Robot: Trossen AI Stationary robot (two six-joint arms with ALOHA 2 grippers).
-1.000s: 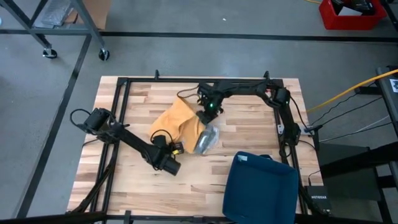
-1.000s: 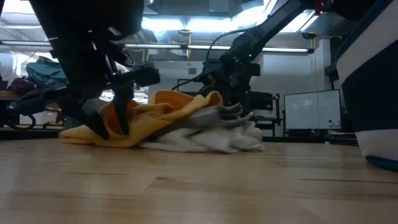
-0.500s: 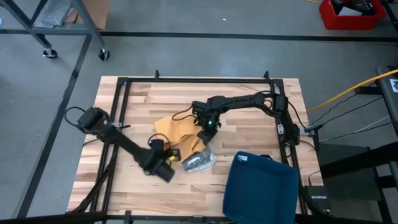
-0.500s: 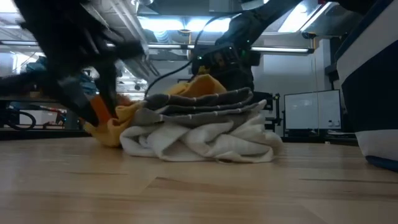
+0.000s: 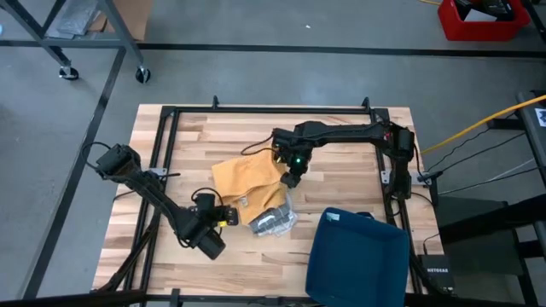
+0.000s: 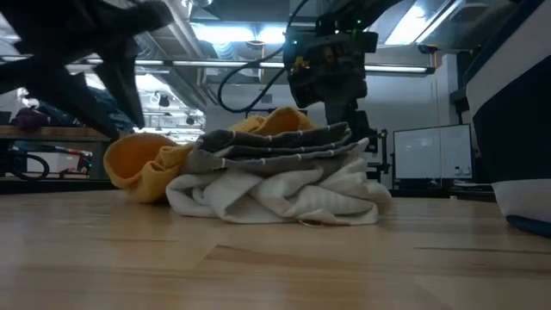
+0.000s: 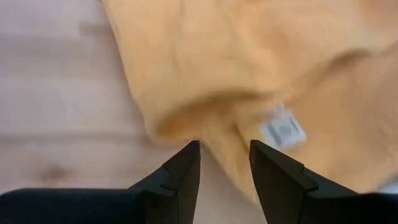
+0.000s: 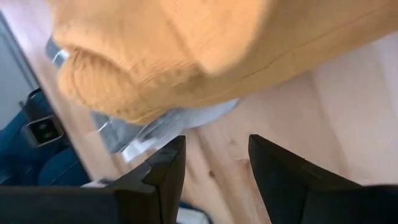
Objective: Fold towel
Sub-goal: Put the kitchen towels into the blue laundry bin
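Note:
A yellow towel (image 5: 247, 176) lies crumpled on the wooden table, with a white label (image 7: 283, 130) showing. A grey-and-white striped towel (image 5: 273, 220) is bunched against its near right side; in the low view the striped towel (image 6: 284, 172) lies in front of the yellow towel (image 6: 138, 168). My left gripper (image 5: 229, 217) hovers open at the yellow towel's near left edge, fingers (image 7: 183, 171) apart over wood and cloth. My right gripper (image 5: 291, 179) hangs open above the yellow towel's right edge (image 8: 186, 68), holding nothing.
A dark blue bin (image 5: 358, 256) stands at the table's near right corner, close to the striped towel. A black frame rail (image 5: 273, 109) runs along the far edge and down both sides. Bare wood lies along the far side and near left.
Both grippers have risen off the towel pile, the left one drawing back toward the near left corner. The pile has slid toward the near edge. The yellow towel has dropped flatter, and the striped towel now lies bunched in front of it.

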